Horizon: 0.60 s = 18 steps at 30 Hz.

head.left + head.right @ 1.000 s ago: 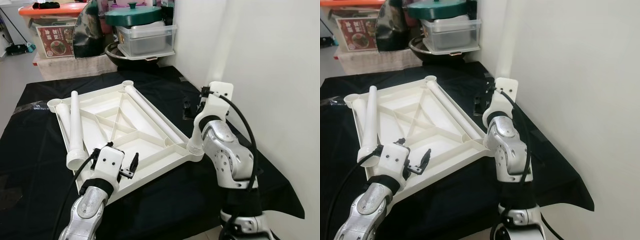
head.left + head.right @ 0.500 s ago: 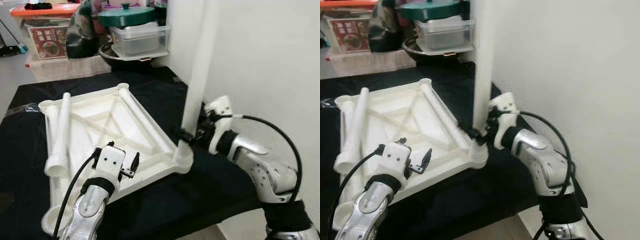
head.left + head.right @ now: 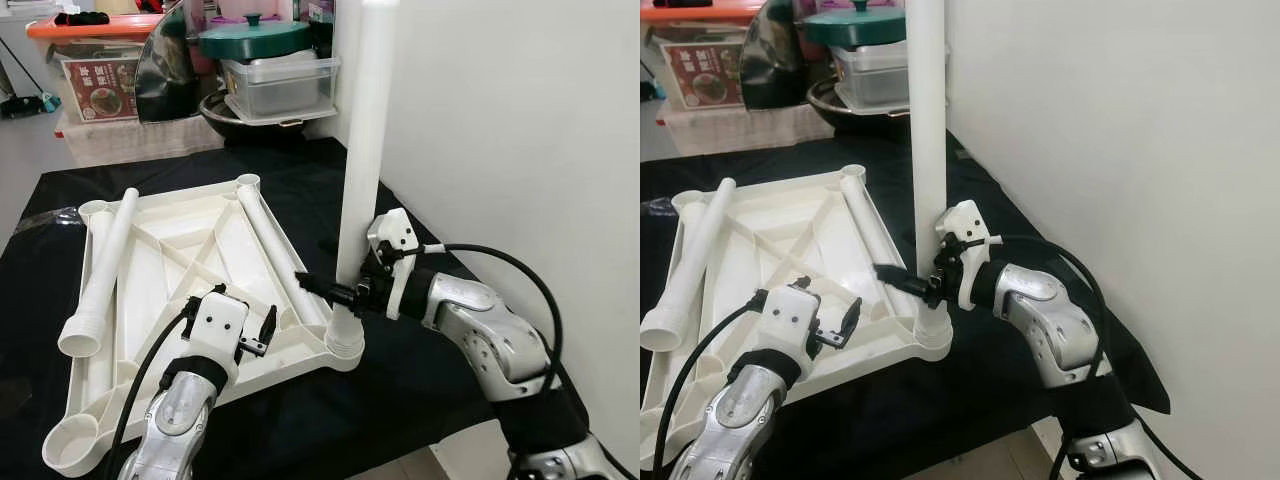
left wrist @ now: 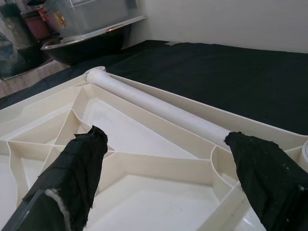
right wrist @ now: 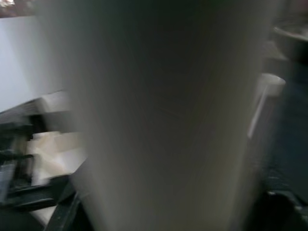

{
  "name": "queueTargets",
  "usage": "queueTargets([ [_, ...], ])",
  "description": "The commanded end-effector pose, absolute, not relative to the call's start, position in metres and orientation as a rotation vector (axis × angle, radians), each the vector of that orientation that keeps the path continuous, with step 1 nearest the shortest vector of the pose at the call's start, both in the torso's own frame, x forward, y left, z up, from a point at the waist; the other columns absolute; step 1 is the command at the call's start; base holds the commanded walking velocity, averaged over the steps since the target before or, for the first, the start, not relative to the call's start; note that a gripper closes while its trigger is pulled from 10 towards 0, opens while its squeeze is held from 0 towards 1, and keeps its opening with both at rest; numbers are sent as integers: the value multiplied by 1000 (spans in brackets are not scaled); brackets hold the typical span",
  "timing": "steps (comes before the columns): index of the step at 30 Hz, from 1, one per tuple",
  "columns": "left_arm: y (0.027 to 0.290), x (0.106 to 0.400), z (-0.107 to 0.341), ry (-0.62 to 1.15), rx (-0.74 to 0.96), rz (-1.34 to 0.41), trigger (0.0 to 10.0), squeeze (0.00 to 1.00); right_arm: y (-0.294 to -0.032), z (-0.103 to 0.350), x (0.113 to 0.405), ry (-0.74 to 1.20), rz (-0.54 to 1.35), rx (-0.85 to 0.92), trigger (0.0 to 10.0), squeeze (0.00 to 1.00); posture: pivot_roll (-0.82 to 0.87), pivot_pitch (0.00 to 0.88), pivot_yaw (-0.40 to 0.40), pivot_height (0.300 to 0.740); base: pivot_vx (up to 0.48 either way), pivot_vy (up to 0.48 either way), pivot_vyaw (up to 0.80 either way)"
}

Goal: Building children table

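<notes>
On the left, a loose leg tube [image 3: 100,280] lies along the upturned white tabletop [image 3: 190,260] on the black cloth [image 3: 420,370]. The left gripper [image 3: 262,330] hovers over the near edge, fingers spread and empty. A second tube [image 3: 270,250] lies mid-panel. On the right, the right gripper [image 3: 335,292] clamps the upright leg [image 3: 362,150], standing in the corner socket [image 3: 345,345].

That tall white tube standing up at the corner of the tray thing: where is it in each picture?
Left eye: upright leg, right of centre.
Right eye: leg, left of centre.
Left wrist: not in it.
Right wrist: leg close up, blurred.
Shared landmark: green lid behind.
</notes>
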<state>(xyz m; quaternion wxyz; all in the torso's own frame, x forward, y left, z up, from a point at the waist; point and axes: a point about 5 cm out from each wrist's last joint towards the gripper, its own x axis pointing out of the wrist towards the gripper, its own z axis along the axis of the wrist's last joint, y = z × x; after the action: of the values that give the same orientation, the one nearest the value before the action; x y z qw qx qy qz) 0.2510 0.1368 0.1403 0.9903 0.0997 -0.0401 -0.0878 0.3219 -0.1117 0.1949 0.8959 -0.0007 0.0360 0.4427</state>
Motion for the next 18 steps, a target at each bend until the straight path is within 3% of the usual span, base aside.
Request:
queueTargets([
  [1, 139, 249, 138, -75, 217, -169, 10000, 0, -125, 184, 336, 143, 713, -4, 0, 0, 90, 0, -52, 740, 0, 0, 0],
  [4, 139, 249, 138, -75, 217, -171, 10000, 0, -135, 179, 343, 172, 559, 8, 0, 0, 86, 0, -47, 740, 0, 0, 0],
  [7, 140, 249, 138, -73, 219, -175, 10000, 0, -156, 176, 341, 186, 46, 115, 0, 0, 85, 0, -36, 740, 0, 0, 0],
  [15, 138, 250, 138, -72, 221, -183, 10000, 0, -132, 202, 335, 121, -87, 160, 0, 0, 79, 0, -23, 740, 0, 0, 0],
  [16, 138, 250, 138, -72, 220, -182, 10000, 0, -121, 208, 335, 130, -76, 161, 3294, 0, 77, 0, -23, 740, 0, 0, 0],
  [18, 138, 251, 138, -72, 219, -182, 10000, 0, -113, 212, 335, 143, -72, 163, 3294, 0, 77, 0, -23, 740, 0, 0, 0],
])
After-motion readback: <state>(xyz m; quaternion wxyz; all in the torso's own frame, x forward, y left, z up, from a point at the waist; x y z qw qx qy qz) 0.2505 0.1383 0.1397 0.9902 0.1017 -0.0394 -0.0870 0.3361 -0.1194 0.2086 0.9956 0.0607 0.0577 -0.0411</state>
